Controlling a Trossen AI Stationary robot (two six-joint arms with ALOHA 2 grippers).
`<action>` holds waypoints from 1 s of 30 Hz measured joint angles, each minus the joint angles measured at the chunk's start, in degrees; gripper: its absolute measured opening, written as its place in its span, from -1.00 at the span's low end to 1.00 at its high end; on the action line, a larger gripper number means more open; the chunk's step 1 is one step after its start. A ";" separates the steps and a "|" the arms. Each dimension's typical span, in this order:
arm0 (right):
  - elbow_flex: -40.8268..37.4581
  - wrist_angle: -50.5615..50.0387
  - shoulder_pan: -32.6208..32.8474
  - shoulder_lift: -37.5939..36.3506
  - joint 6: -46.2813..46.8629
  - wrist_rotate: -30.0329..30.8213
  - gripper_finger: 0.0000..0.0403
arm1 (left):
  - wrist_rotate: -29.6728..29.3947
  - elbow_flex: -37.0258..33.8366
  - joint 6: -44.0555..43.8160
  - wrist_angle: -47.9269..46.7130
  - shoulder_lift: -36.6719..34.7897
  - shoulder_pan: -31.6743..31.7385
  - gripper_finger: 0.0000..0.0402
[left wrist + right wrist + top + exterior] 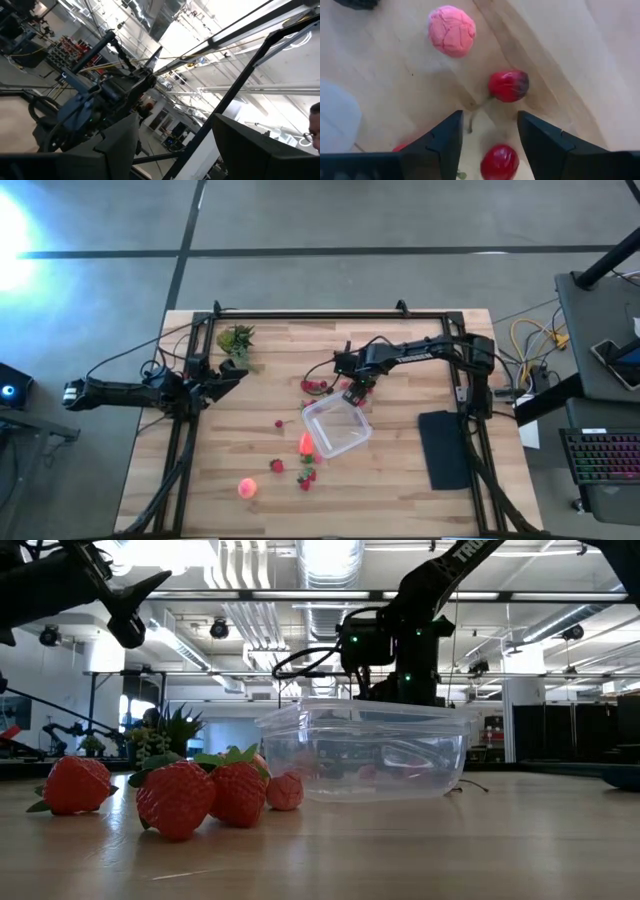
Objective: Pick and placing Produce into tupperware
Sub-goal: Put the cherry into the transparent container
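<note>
The clear tupperware (336, 429) stands mid-table, with something orange-red (305, 443) at its near-left wall. Strawberries lie on the wood to its left and near side (278, 465) (175, 798). The orange-pink fruit (247, 488) sits nearer the front edge. My right gripper (355, 392) (490, 117) hovers open just beyond the container's far side, fingers pointing down. A small red berry (500, 162) lies between its fingers. A stemmed berry (508, 85) and a pink lumpy fruit (452, 37) lie ahead of it. My left gripper (232, 373) (172, 135) waits open at the table's left, raised.
A green leafy clump (237, 338) sits at the far left, close to the left gripper. A flat black pad (445, 448) lies to the right of the container. A black frame (330, 315) borders the table. Bare wood shows at the near right.
</note>
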 joint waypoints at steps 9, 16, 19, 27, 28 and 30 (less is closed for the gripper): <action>-0.02 -2.65 0.00 -2.12 1.29 0.00 -0.19 | 0.02 0.00 0.02 0.00 0.04 0.02 0.18; -1.11 -4.66 0.00 -4.48 3.92 0.61 -0.07 | 0.04 0.00 0.02 -0.05 0.01 -0.01 0.18; -2.00 -4.78 0.00 -4.59 4.76 1.18 -0.02 | 0.04 0.00 0.03 -0.09 0.04 -0.01 0.18; -4.02 -6.18 -0.04 -4.64 7.73 2.88 0.14 | 0.03 0.00 0.04 -0.04 0.10 0.02 0.18; -4.34 -5.95 -0.02 -4.61 7.81 2.40 0.15 | 0.04 0.00 0.04 -0.08 0.08 -0.01 0.18; -5.32 -5.56 0.00 -4.61 7.88 1.90 0.15 | 0.04 0.00 0.06 0.01 0.03 0.00 0.18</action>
